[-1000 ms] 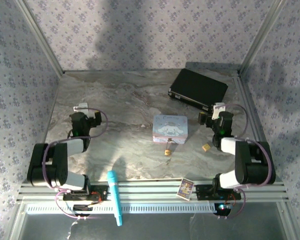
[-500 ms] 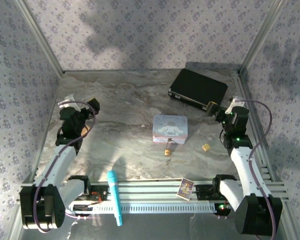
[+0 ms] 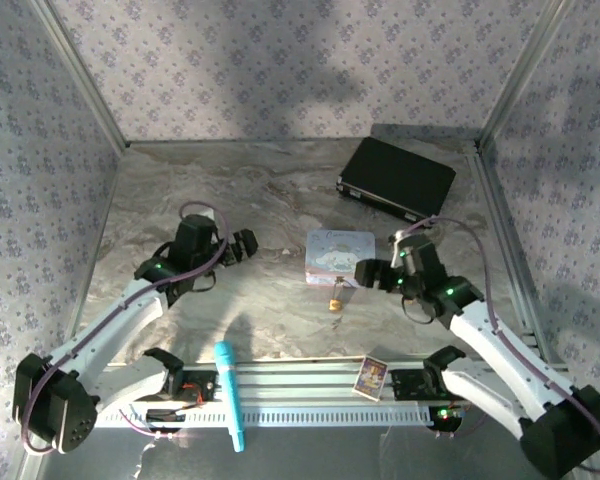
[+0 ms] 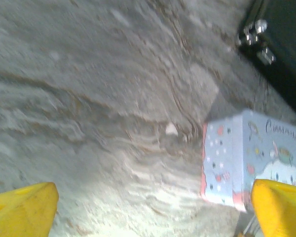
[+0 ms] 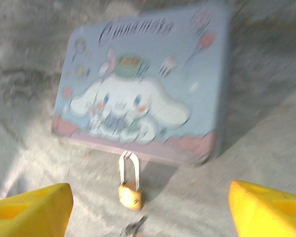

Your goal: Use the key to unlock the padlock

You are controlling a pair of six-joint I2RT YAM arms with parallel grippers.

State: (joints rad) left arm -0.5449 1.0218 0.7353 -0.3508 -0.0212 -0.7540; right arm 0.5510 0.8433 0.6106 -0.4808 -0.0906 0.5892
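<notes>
Two arms lean in over the middle of the desk [image 3: 230,190]. The left pincer [image 3: 242,245] hangs spread wide and empty, well to the left of the pastel cartoon tin [image 3: 340,255]. The right pincer [image 3: 365,272] sits just off the tin's right side, its yellow fingers [image 5: 29,215] parted too, with nothing caught between them.

The padlock [image 5: 129,191] lies on the desk just in front of the tin's near edge, thin shackle pointing at the tin. Whether it hooks into the tin I can't tell. A blurred metal bit [image 5: 133,228] just nearer than the lock may be the key, though I can't be sure.

To my eye this is the approach step, with nothing picked up yet. Next, one pincer must steady the tiny lock body while the other takes the key. Both moves call for a low, well-centred pinch.
</notes>
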